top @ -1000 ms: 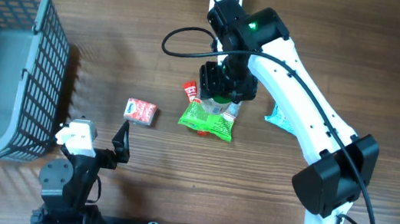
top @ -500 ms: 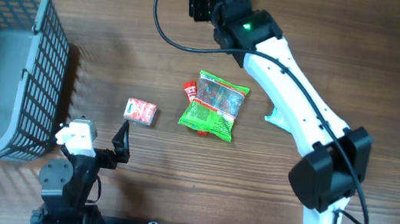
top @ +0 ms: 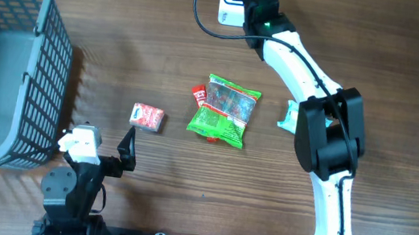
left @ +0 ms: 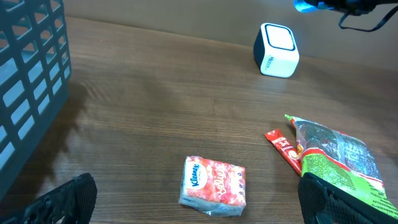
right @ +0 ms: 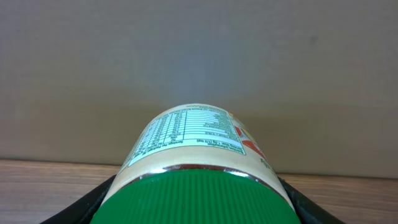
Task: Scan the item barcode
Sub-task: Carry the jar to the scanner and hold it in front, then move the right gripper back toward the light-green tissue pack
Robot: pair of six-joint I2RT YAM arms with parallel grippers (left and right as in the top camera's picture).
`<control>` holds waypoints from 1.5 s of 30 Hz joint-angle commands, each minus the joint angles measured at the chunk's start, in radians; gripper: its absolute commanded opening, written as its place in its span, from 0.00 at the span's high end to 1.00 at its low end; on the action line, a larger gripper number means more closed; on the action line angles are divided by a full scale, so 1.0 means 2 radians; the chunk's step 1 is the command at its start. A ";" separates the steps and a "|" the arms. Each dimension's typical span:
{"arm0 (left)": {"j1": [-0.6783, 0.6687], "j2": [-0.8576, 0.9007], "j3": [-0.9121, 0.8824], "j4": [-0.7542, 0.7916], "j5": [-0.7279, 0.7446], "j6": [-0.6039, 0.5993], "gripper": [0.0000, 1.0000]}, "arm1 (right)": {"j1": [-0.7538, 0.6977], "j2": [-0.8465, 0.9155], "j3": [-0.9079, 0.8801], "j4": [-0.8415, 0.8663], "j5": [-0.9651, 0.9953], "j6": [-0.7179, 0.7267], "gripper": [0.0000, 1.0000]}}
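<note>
Your right gripper pinches a green-lidded jar over the white scanner; your left gripper rests, jaws spread wide.

The wooden table bears a basket, tissue pack, snack bag, sachet and scanner.

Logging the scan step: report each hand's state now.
Left hand: open, holding nothing.
Right hand: closed on the jar.
</note>
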 commanded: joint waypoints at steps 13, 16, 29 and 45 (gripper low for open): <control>0.000 -0.003 -0.001 0.002 0.001 -0.006 0.00 | -0.174 -0.168 0.009 -0.343 0.072 0.037 0.36; 0.000 -0.003 -0.001 0.002 0.001 -0.006 0.00 | -0.294 -0.149 0.009 -0.421 0.042 0.064 0.36; 0.000 -0.003 -0.001 0.002 0.001 -0.006 0.00 | -0.582 -0.020 0.009 -0.518 -0.119 0.097 0.30; 0.000 -0.003 -0.001 0.002 0.001 -0.006 0.00 | -0.248 -0.240 0.011 -0.767 -0.221 0.095 0.00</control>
